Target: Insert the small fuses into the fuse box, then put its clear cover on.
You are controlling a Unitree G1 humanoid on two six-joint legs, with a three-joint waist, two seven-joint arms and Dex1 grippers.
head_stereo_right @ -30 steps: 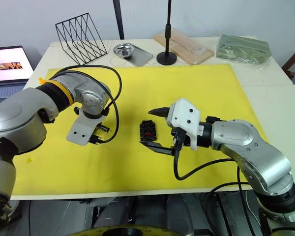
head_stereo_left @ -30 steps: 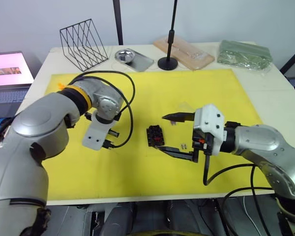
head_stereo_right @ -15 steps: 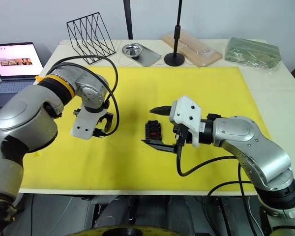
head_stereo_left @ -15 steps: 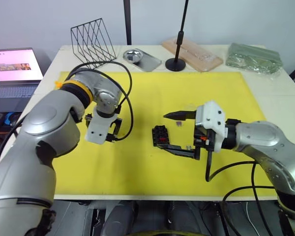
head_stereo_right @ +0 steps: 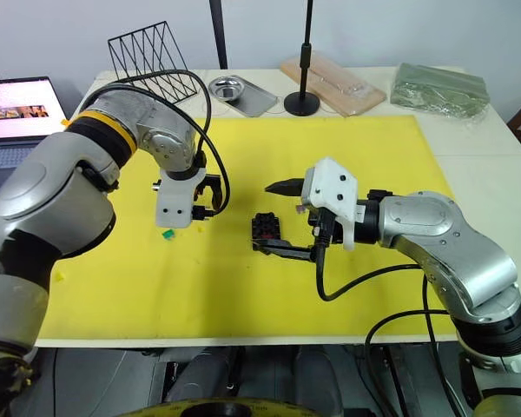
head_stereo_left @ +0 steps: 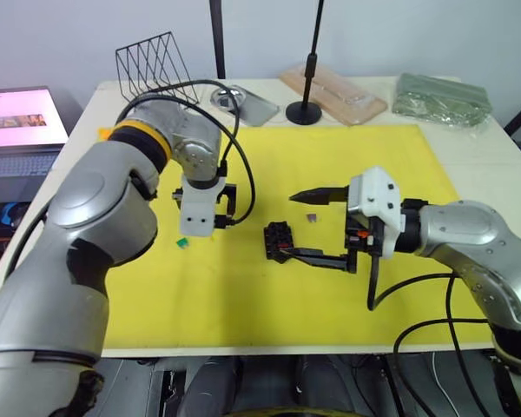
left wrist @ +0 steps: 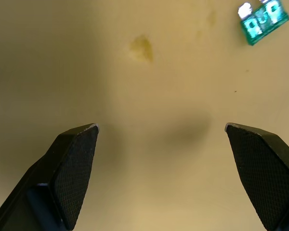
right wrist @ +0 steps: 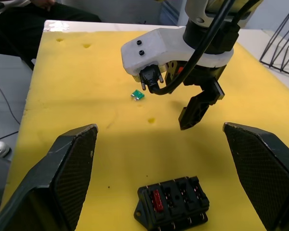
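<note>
The black fuse box (head_stereo_left: 278,241) lies mid-mat with a red fuse (right wrist: 156,198) seated in one slot. My right gripper (right wrist: 160,126) is open, one finger on each side of the box, touching nothing. A green fuse (head_stereo_left: 181,242) lies loose on the yellow mat (head_stereo_left: 243,304), left of the box. My left gripper (left wrist: 161,127) hangs open just above the mat beside that fuse (left wrist: 260,21), holding nothing. Another small fuse (head_stereo_left: 313,217) lies behind the box, by the right gripper's far finger. The clear cover is out of view.
At the table's back stand a black wire rack (head_stereo_left: 156,65), a metal dish (head_stereo_left: 226,97), a black stand (head_stereo_left: 304,111), a wooden board in clear packaging (head_stereo_left: 334,91) and a green bag (head_stereo_left: 438,95). A laptop (head_stereo_left: 17,122) sits off the table's left.
My left gripper has opened and shifted right and back towards the fuse box. The green fuse now shows on the mat beside it. The right gripper has held still while the camera shifted.
</note>
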